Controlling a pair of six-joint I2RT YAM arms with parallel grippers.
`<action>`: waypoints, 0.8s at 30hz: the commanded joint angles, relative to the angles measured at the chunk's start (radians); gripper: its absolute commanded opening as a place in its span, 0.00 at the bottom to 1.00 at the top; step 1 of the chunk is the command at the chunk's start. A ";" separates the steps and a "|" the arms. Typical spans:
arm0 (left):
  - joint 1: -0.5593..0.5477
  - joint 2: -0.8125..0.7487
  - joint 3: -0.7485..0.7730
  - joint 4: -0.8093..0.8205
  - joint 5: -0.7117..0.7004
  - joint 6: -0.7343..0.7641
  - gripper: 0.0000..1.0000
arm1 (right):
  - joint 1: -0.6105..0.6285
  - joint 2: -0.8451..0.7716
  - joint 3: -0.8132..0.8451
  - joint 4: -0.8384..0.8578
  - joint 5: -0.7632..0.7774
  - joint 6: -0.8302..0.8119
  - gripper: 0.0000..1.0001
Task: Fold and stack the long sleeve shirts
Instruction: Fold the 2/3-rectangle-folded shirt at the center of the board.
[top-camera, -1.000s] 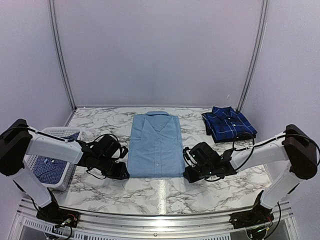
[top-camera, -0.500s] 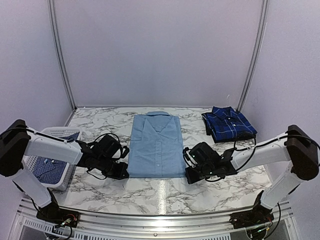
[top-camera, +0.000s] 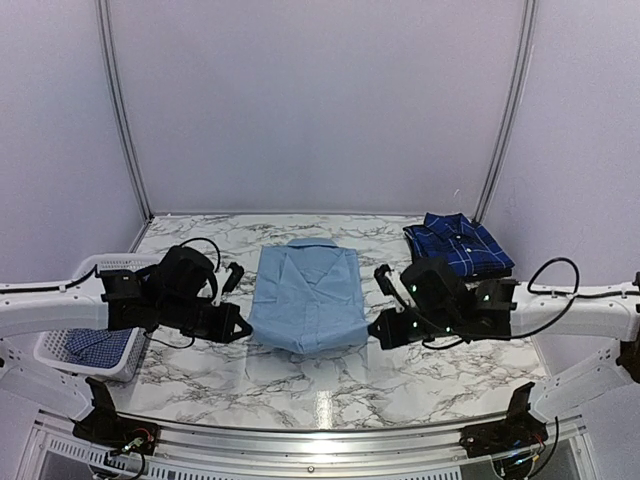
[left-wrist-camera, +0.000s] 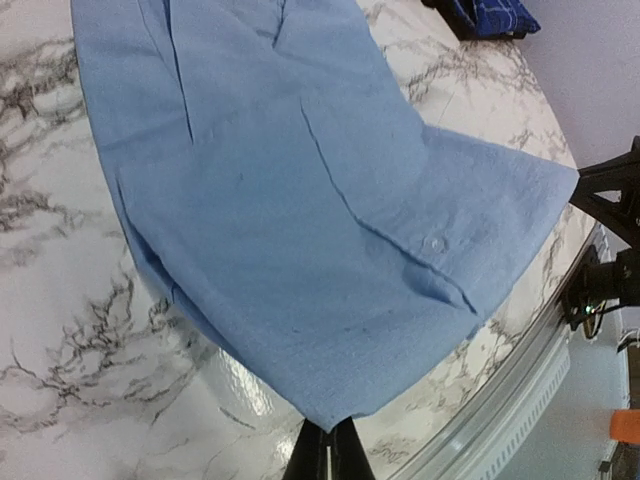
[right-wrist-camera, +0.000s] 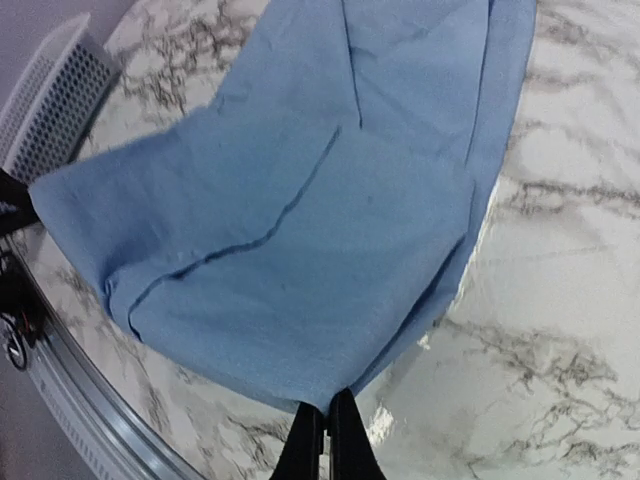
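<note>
The plain light blue shirt (top-camera: 305, 295) lies in the middle of the marble table, its near hem lifted off the surface. My left gripper (top-camera: 240, 330) is shut on the hem's near left corner (left-wrist-camera: 335, 415). My right gripper (top-camera: 378, 335) is shut on the near right corner (right-wrist-camera: 325, 400). The shirt also fills the left wrist view (left-wrist-camera: 300, 220) and the right wrist view (right-wrist-camera: 330, 220). The dark navy plaid shirt (top-camera: 458, 245) lies folded at the back right. The blue-and-white check shirt (top-camera: 95, 343) sits in the white basket (top-camera: 60, 350) at the left.
The table's near metal rail (top-camera: 320, 440) runs along the front. The basket stands close to my left arm. The folded plaid shirt lies just behind my right arm.
Both grippers have risen and moved back from the table with the shirt's near corners, lifting the hem. Both arms have swung up and outward.
</note>
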 joint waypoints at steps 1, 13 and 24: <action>0.109 0.137 0.218 -0.053 -0.049 0.048 0.00 | -0.127 0.102 0.245 0.030 -0.027 -0.028 0.00; 0.464 1.092 1.080 0.019 0.124 0.037 0.00 | -0.528 1.059 1.018 0.203 -0.258 -0.118 0.00; 0.421 1.001 0.793 0.199 0.163 -0.071 0.00 | -0.515 0.922 0.654 0.395 -0.303 -0.041 0.00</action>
